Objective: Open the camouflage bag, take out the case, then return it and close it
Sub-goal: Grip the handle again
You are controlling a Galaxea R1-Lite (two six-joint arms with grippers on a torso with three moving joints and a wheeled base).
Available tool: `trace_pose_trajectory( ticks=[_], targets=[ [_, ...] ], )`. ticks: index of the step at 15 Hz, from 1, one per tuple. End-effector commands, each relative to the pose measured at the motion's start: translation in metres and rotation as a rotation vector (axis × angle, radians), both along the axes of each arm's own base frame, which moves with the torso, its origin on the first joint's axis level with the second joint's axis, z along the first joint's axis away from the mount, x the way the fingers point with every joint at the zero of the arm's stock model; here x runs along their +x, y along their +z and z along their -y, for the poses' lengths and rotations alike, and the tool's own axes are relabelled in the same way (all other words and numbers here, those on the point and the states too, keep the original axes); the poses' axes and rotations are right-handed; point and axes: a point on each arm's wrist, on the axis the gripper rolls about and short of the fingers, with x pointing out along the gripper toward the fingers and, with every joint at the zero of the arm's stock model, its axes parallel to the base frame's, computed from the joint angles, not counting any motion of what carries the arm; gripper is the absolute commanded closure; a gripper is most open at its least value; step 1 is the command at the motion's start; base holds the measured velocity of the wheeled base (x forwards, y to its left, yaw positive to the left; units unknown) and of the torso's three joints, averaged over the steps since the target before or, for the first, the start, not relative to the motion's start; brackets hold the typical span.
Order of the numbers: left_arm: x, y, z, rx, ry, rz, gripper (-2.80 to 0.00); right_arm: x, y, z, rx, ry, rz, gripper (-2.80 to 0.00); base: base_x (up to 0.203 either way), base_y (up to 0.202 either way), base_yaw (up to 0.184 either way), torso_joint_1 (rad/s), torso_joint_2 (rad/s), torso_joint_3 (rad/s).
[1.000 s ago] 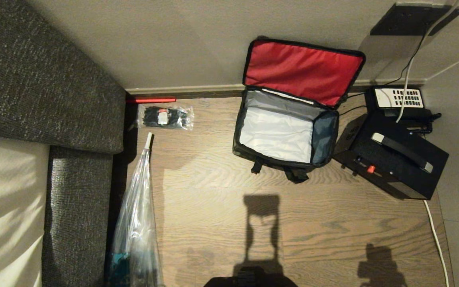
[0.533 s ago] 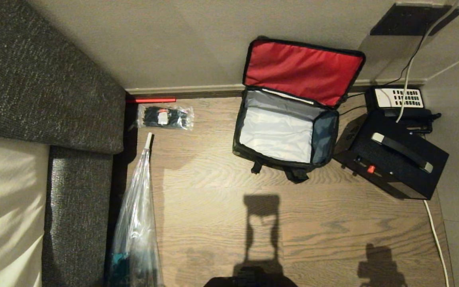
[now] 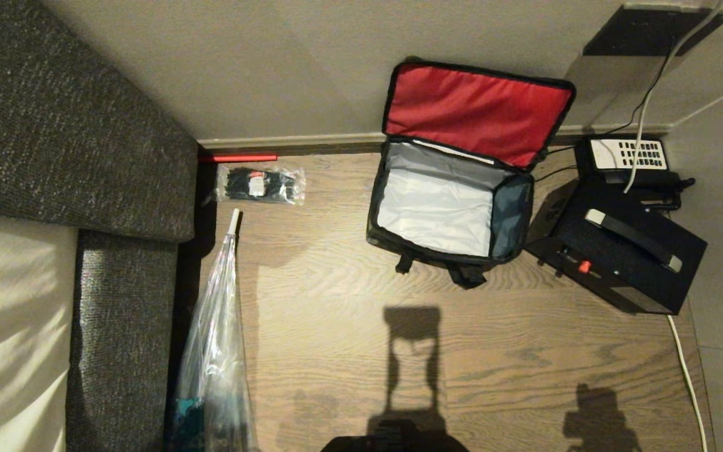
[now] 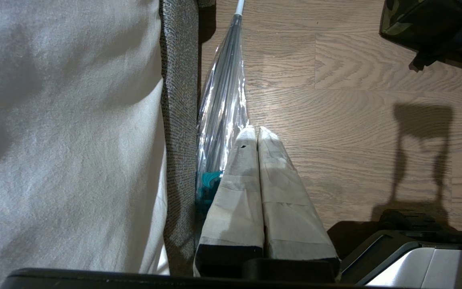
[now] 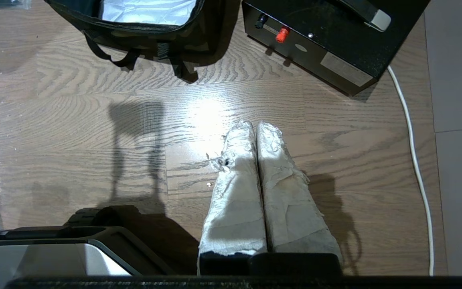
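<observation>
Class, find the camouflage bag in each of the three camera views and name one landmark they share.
Head view: camouflage bag, upper middle, lid open against the wall.
Left wrist view: only a corner of it shows, top right.
Right wrist view: its front wall and straps, top left.
Shared landmark: the tall shadow on the wooden floor.

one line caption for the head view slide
Open camouflage bag, red lid against the wall, empty on the wooden floor beside a black box.

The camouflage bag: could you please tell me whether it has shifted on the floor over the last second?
No. The camouflage bag sits in the same spot, its open lid against the wall and the black box just beside it.
</observation>
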Motion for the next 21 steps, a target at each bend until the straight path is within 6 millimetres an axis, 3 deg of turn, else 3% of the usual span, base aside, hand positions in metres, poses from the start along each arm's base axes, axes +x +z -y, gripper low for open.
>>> trace_pose_trajectory(
  ticks=[1, 21],
  targets=[
    [-0.0001, -0.0001, 0.0, 0.0, 0.001, 0.001, 0.0, 0.001, -0.0038, 0.0, 0.0, 0.0, -0.012, 0.0, 0.0, 0.0, 0.0, 0.0, 0.0, 0.0],
    [-0.0001, -0.0001, 0.0, 0.0, 0.001, 0.001, 0.0, 0.001, -0.0038, 0.0, 0.0, 0.0, -0.012, 0.0, 0.0, 0.0, 0.0, 0.0, 0.0, 0.0]
  ],
)
